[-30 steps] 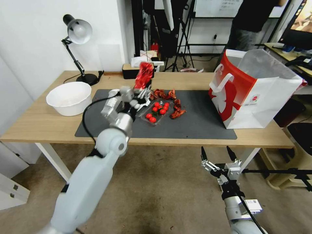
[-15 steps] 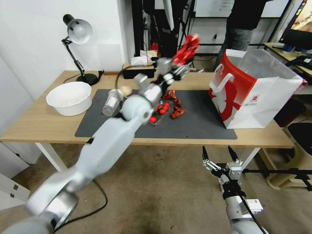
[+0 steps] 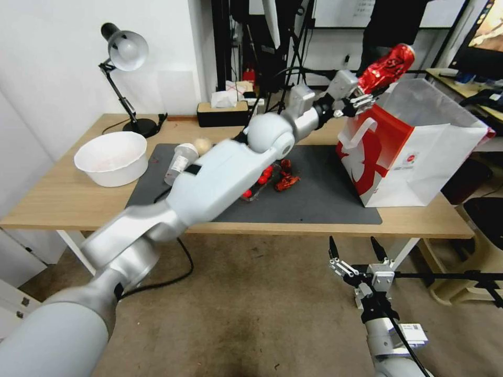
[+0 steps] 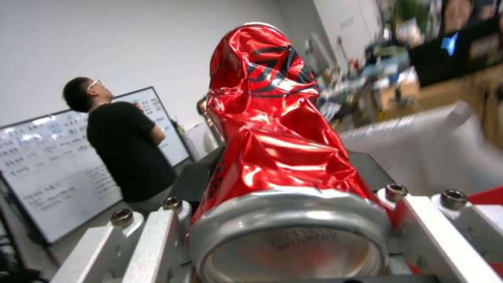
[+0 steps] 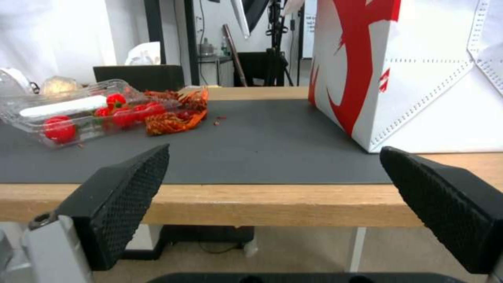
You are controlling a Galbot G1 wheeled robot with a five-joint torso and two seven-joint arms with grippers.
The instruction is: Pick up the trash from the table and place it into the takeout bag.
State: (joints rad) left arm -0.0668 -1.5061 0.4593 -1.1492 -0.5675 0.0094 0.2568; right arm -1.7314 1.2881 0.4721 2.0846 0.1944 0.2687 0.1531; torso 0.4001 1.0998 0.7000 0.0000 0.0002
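A crushed shiny red can [image 3: 386,67] [image 4: 278,149] is held in the air over the far-left rim of the open red-and-white takeout bag [image 3: 414,152] [image 5: 419,78]. My left gripper [image 3: 368,90] [image 4: 288,239] is shut on its base, the arm stretched across the table [image 3: 63,199]. On the dark mat [image 3: 325,193], a clear plastic cup [image 3: 178,159] lies on its side next to a beige paper ball [image 3: 201,144]. My right gripper [image 3: 356,252] [image 5: 278,184] hangs open below the table's front edge, holding nothing.
A large white bowl [image 3: 111,157] and a desk lamp [image 3: 126,52] stand at the table's left. A clear tray of tomatoes [image 5: 78,114] and red scraps [image 3: 285,180] lie mid-mat, partly behind my left arm. A black box [image 3: 220,112] sits at the back edge.
My left arm has swung right and upward with the can, from above the tomato tray to over the bag's rim. The right gripper stayed put.
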